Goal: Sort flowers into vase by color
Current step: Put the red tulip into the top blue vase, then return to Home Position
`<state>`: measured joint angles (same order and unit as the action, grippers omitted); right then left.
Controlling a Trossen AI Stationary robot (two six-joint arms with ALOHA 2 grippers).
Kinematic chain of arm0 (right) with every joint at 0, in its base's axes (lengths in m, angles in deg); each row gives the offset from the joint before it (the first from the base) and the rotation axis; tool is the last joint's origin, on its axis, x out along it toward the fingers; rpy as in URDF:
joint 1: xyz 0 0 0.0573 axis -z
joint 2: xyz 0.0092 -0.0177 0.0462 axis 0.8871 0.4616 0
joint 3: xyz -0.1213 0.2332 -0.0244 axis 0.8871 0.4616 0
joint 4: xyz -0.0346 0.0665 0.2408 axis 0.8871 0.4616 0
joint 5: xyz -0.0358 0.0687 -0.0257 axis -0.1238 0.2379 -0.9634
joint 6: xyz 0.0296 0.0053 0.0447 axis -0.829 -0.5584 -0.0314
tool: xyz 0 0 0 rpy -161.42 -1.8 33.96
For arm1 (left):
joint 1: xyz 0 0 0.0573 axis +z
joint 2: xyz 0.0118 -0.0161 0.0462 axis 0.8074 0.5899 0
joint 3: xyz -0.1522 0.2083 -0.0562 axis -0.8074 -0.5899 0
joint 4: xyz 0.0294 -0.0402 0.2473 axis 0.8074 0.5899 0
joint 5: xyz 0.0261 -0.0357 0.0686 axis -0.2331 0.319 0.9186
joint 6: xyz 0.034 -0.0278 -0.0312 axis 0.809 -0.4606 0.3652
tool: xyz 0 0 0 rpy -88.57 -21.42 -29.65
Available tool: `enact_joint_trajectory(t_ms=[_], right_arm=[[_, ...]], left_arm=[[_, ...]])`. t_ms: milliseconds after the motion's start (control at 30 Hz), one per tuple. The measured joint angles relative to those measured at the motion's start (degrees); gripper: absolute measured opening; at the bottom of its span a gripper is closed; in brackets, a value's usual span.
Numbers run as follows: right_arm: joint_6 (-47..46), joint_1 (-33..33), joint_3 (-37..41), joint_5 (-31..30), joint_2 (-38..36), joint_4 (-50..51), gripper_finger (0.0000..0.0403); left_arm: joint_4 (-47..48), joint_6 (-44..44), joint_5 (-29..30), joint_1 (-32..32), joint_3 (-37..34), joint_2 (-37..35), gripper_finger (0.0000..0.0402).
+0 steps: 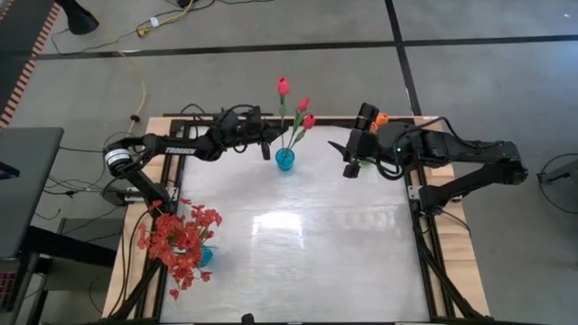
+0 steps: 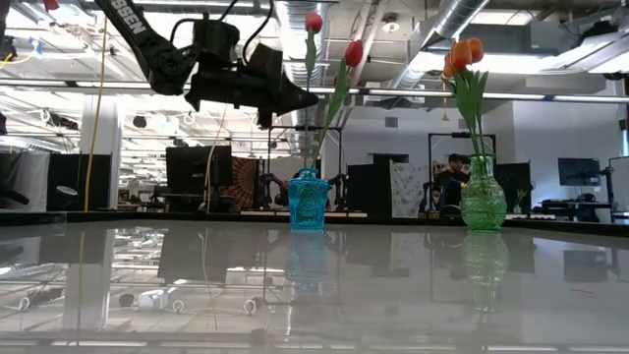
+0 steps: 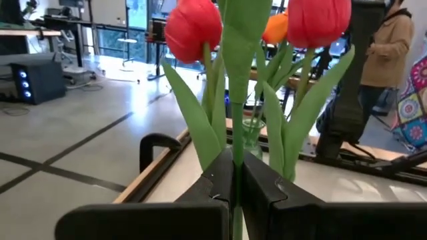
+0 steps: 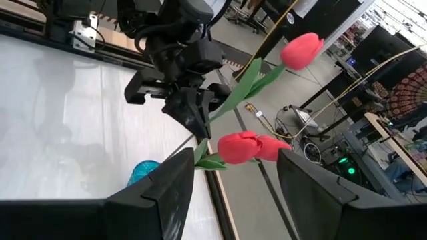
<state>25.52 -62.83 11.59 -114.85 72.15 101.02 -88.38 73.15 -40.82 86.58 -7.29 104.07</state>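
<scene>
Three red-pink tulips (image 1: 303, 104) stand with their stems in a blue glass vase (image 1: 285, 160) at the table's far middle. My left gripper (image 1: 265, 149) hangs just left of that vase, above its mouth, shut on the stem of the tallest tulip (image 2: 314, 22). Orange tulips (image 2: 462, 51) stand in a green glass vase (image 2: 483, 195) at the far right. My right gripper (image 4: 233, 193) hovers open and empty in front of the green vase, right of the blue one. A bushy spray of small red blossoms (image 1: 181, 239) stands in another blue vase (image 1: 206, 255) at the near left. My left gripper pinches the tall tulip's green stem (image 3: 235, 137) between its two fingers, below the leaves and above the vase's mouth. The fingers lie level, coming from the table's left, across the stem. The tulip stands nearly upright, its lower stem running down to the blue vase.
The wide white tabletop (image 1: 316, 244) lies between the vases. Black frame rails (image 1: 420, 226) run along the table's sides. A person (image 3: 390, 40) stands in the room beyond the far edge.
</scene>
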Motion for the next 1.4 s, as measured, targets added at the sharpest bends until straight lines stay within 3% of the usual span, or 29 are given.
enact_joint_trajectory(t_ms=[433, 633, 1100, 1400], right_arm=[[0.1, 0.1, 0.0, 0.0, 0.0, -0.1, 0.024], [0.1, 0.1, 0.0, 0.0, 0.0, -0.1, 0.024], [0.6, 0.1, 0.0, 0.0, 0.0, -0.2, 0.024], [0.6, 0.1, 0.0, 0.0, 0.0, -0.1, 0.024]], left_arm=[[-5.8, 1.0, 1.1, -1.0, -5.1, 0.2, 0.0], [-3.8, 3.3, 1.2, -2.2, -5.3, 0.2, 0.0007], [3.0, 4.5, 3.9, -2.3, -5.3, 0.2, 0.014], [20.1, 6.1, -0.9, -2.3, 0.8, -0.3, 0.0185]])
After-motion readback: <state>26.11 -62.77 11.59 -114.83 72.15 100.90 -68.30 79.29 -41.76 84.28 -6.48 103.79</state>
